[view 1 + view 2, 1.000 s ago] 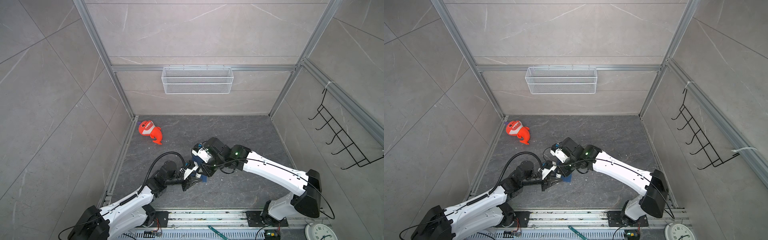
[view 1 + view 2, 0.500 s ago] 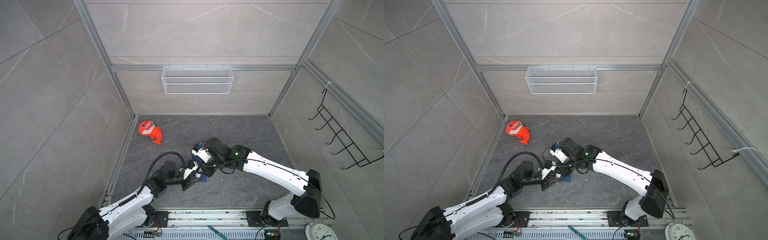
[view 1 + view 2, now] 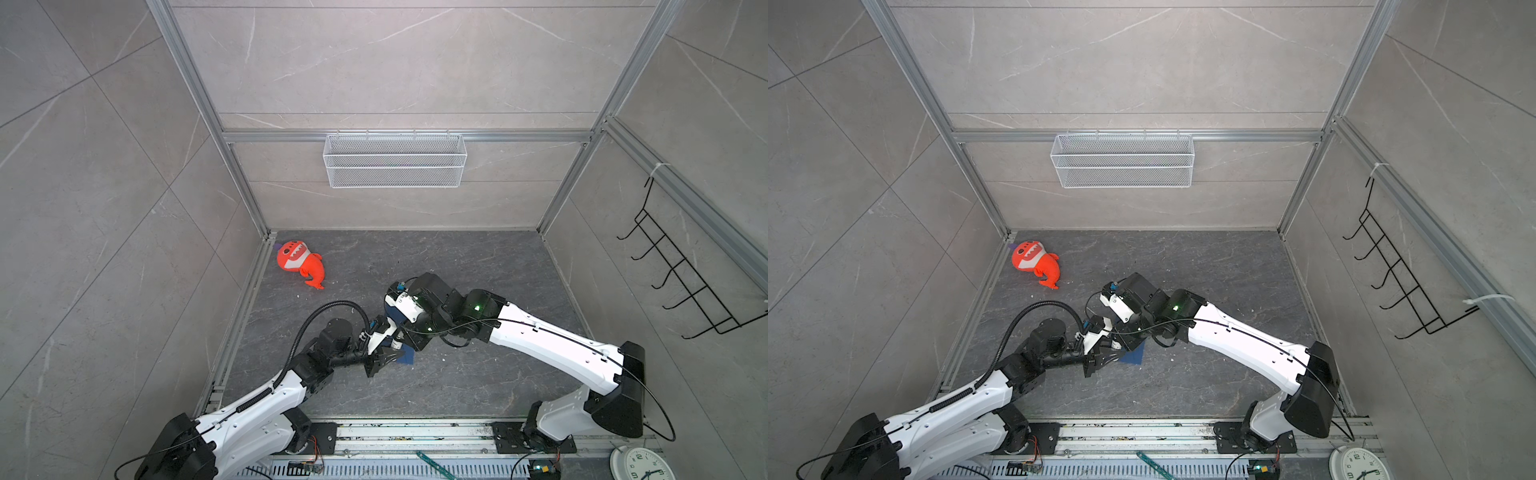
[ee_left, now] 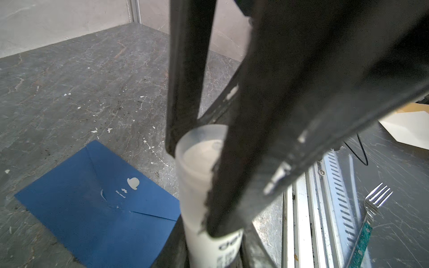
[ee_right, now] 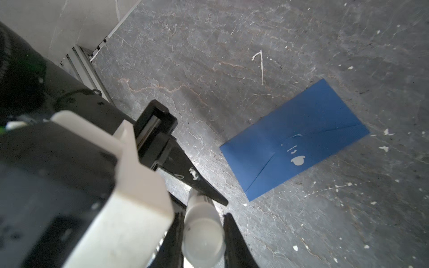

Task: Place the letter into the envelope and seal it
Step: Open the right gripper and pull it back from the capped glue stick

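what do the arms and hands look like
The left arm and right arm have white shells and black joints. A black ribbed hose loops over the left; a thin black cable runs along the right, with green lights. The left hand and right hand have black tapered fingers.

Grey tile walls with aluminium posts enclose a dark stone-patterned counter; a white wire basket hangs on the back wall, black hooks at right.
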You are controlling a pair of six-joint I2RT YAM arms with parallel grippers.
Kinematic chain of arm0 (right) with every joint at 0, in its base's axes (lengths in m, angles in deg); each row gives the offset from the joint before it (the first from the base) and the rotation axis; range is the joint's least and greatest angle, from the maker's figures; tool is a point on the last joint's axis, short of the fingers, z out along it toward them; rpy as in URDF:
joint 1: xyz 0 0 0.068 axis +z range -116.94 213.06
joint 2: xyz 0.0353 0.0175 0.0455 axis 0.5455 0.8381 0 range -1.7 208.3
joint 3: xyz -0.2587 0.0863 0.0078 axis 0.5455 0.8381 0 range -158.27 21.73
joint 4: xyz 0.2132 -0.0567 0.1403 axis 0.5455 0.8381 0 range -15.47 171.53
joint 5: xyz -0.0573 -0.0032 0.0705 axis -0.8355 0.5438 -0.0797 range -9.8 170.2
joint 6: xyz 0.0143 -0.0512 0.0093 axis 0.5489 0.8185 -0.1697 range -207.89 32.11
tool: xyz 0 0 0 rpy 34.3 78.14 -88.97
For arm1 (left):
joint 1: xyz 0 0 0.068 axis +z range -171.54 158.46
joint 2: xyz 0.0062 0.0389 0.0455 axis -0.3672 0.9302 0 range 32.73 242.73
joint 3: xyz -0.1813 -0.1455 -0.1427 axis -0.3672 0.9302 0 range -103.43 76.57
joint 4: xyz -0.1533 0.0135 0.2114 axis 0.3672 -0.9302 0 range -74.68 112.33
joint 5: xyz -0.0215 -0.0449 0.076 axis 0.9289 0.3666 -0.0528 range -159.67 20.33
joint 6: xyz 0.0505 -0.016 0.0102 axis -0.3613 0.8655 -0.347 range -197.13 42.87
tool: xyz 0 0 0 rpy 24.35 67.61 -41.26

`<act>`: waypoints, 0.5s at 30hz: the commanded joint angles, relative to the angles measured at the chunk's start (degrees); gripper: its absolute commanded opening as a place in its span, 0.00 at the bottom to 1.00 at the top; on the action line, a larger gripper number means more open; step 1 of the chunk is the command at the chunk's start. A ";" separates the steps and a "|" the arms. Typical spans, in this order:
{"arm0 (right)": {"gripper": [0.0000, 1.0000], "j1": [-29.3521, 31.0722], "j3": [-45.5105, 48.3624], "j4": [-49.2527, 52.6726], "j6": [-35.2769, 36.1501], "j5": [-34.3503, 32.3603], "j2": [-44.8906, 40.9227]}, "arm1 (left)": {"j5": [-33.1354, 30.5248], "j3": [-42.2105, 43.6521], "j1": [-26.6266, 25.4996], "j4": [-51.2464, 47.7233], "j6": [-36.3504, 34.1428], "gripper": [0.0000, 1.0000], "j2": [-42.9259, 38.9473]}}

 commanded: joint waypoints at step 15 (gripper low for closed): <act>0.92 2.35 18.56 -23.67 -0.38 -22.15 -30.50 | -16.21 -9.27 0.17 -9.49 8.79 0.00 -8.40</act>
